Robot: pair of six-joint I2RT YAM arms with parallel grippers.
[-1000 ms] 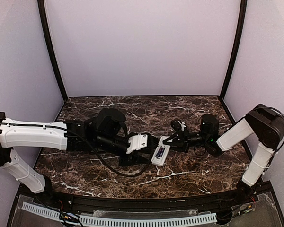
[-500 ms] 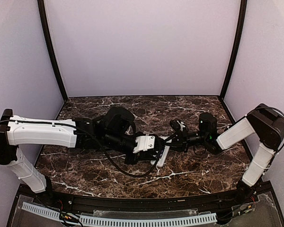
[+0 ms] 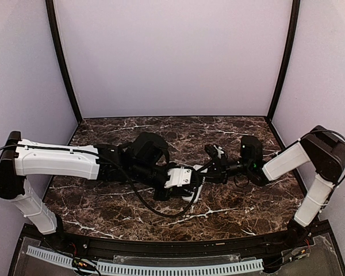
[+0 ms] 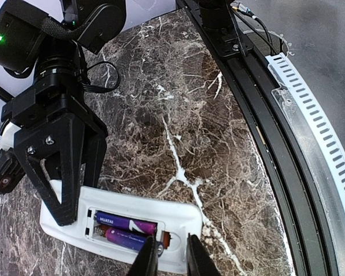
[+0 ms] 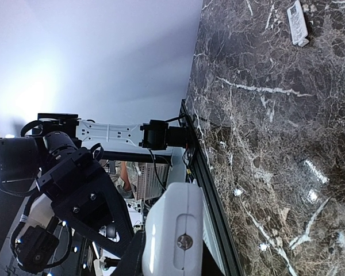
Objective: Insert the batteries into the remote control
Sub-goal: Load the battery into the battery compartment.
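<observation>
"HUATAI" on one of the batteries (image 4: pixel 124 222) (purple, in the remote control (image 4: pixel 178 221))

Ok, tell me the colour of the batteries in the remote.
Purple batteries, clearest in the left wrist view.

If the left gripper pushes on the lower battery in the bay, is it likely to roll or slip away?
Probably not. The lower battery lies in the remote control bay beside the other battery, so walls likely stop rolling. Its glossy round wrap may slip under the left gripper.
</observation>
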